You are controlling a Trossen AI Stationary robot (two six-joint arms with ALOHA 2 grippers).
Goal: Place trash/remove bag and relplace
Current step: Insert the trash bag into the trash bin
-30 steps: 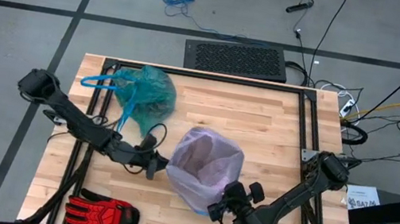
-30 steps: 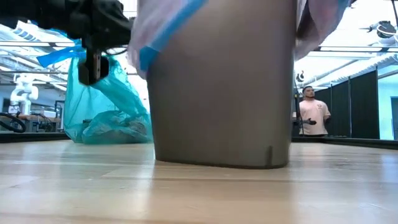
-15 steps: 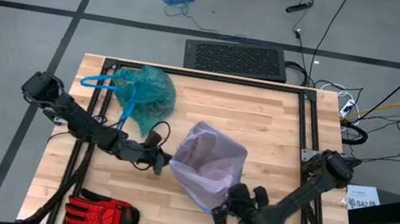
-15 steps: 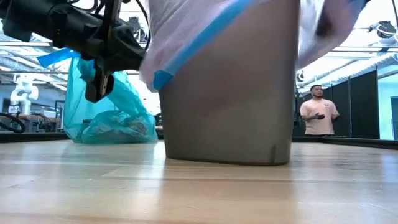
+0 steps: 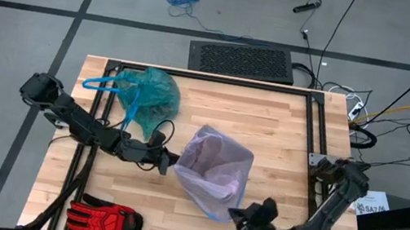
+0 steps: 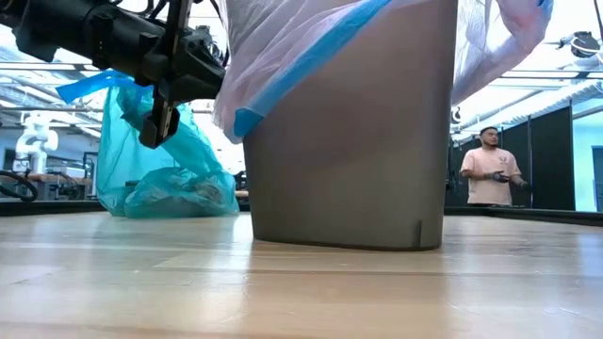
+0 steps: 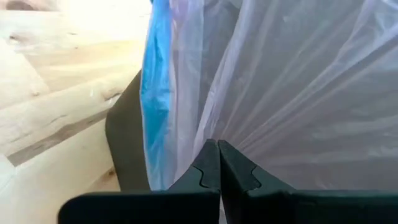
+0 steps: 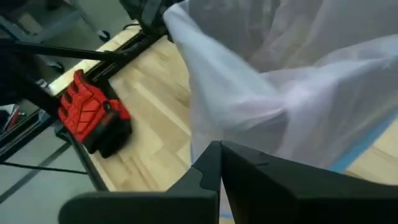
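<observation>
We see the left end effector with its fingers pressed together, touching the near-left side of the pale lilac bag that lines the grey bin at the middle of the wooden surface. In the left wrist view the closed fingertips meet the lilac film beside its blue rim. The right end effector, also pressed together and holding nothing we can see, sits at the near edge, just off the bin. The teal-green bag lies bunched at the far left, well apart from the bin. A red-and-black glove rests at the near-left corner. A person stands in the room behind.
</observation>
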